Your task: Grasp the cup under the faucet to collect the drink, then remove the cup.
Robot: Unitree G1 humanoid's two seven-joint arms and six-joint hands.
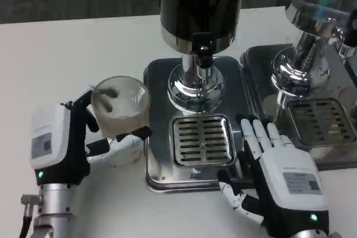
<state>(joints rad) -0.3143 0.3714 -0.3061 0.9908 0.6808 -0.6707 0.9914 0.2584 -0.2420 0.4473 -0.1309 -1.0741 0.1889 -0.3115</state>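
Head view, seemingly close, down onto table (83, 43).

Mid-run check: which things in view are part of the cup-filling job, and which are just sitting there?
In the job:
clear cup, held by the left hand left of the drip grate
dark dispenser with its faucet
drip grate under the faucet
right hand, open beside the grate

Just there:
second chrome dispenser and its tray on the right
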